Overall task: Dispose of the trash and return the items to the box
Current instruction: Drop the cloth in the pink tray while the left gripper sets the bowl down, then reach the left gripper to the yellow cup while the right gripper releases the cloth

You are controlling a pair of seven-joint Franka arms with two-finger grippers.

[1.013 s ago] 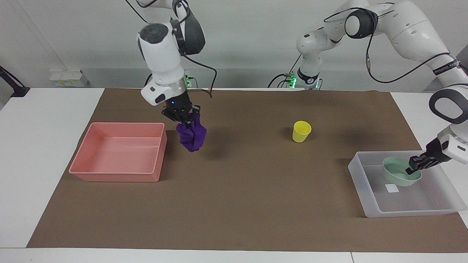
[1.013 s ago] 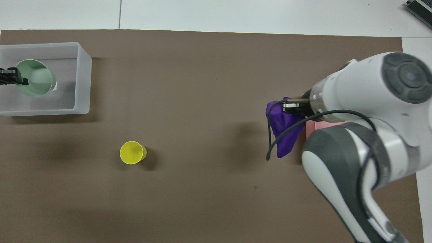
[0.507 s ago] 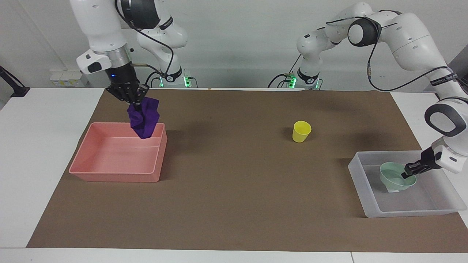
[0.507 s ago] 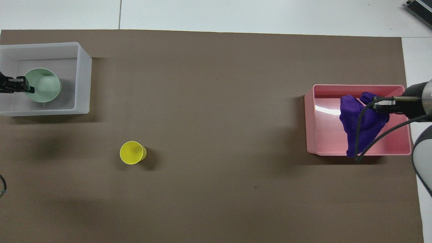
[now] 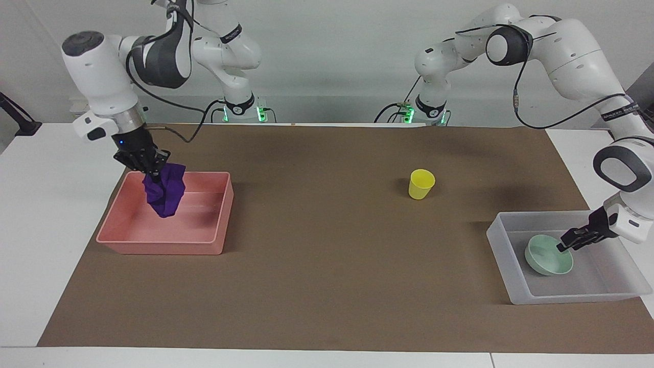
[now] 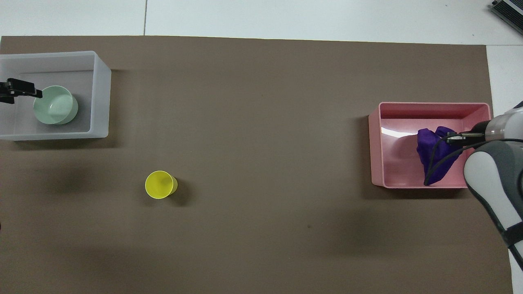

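**Desk:** Where are you with it?

**Operator:** Starting at the right arm's end of the table: my right gripper (image 5: 148, 170) is over the pink rectangular plastic bin (image 5: 159, 248). Its jaws are clamped on the top of the deep purple wad of cloth (image 5: 164, 194), which hangs down inside the bin's walls. I can't tell whether its lower end touches the floor. I'd judge the trash as one release away from done.

**Desk:** And the middle?

**Operator:** The small yellow plastic cup (image 5: 421, 184) stands upright on the brown mat (image 5: 327, 286), well apart from both containers and nearer to the robots than either. Neither gripper is near it, so that item is wholly left to do.

**Desk:** The left arm's end?

**Operator:** The shallow mint-green bowl (image 5: 548, 255) is in the translucent whitish plastic tray (image 5: 577, 298). My left gripper (image 5: 566, 244) is low in the tray, right at the bowl's rim. Whether it grips the rim or has let go, I can't tell.

**Desk:** So what remains?

**Operator:** In my judgement: drop the cloth, clear the bowl, then fetch the cup into the tray
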